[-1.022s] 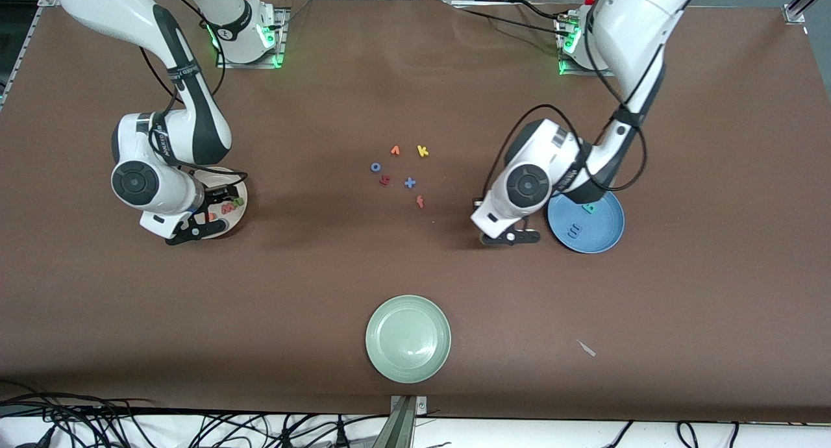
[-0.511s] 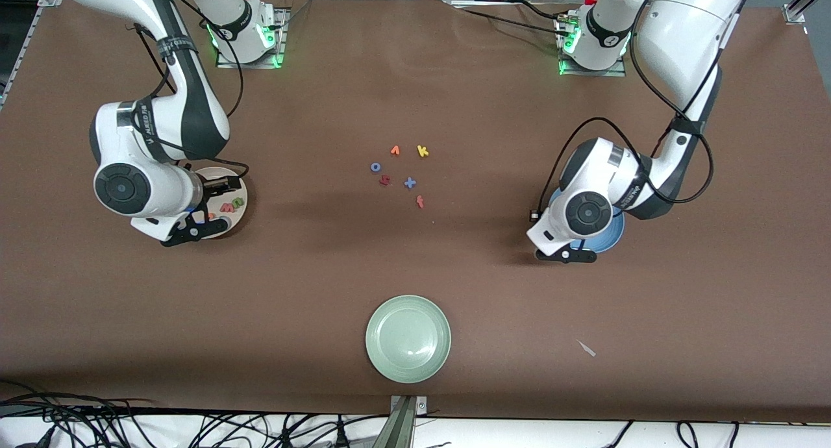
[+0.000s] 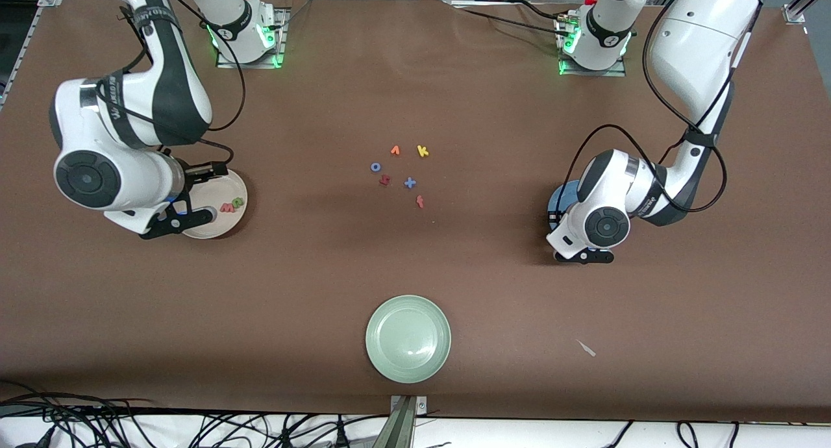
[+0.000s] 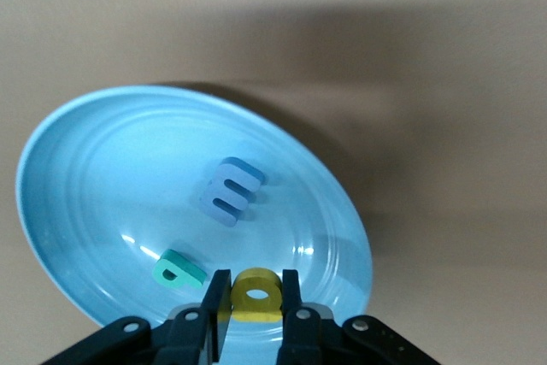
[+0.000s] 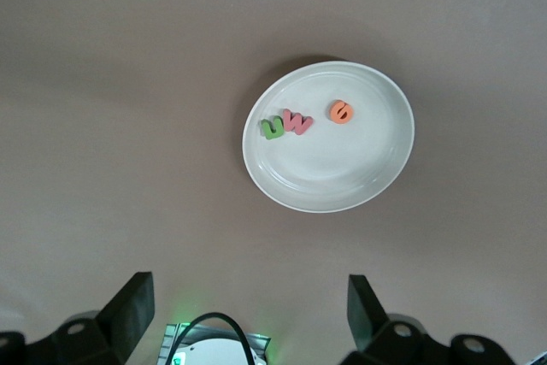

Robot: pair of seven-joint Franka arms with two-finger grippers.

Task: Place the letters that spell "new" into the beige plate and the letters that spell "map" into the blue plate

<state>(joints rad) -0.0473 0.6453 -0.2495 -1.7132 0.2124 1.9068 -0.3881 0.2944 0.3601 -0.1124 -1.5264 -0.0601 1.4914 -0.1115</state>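
Observation:
The blue plate holds a blue m and a teal p. My left gripper hangs just over that plate, shut on the yellow a. In the front view the left gripper and its wrist hide most of the blue plate. The beige plate carries the green n, the salmon-pink w and the orange e. My right gripper is open and empty, up above the rim of the beige plate on the right arm's side.
A pale green plate sits near the table's front edge. Several loose letters lie mid-table, among them an orange v, a yellow k, a blue o, a blue x and a red f.
The left gripper has carried the yellow a from beside the blue plate to over it. The right arm has lifted and drawn away from the beige plate toward its own end.

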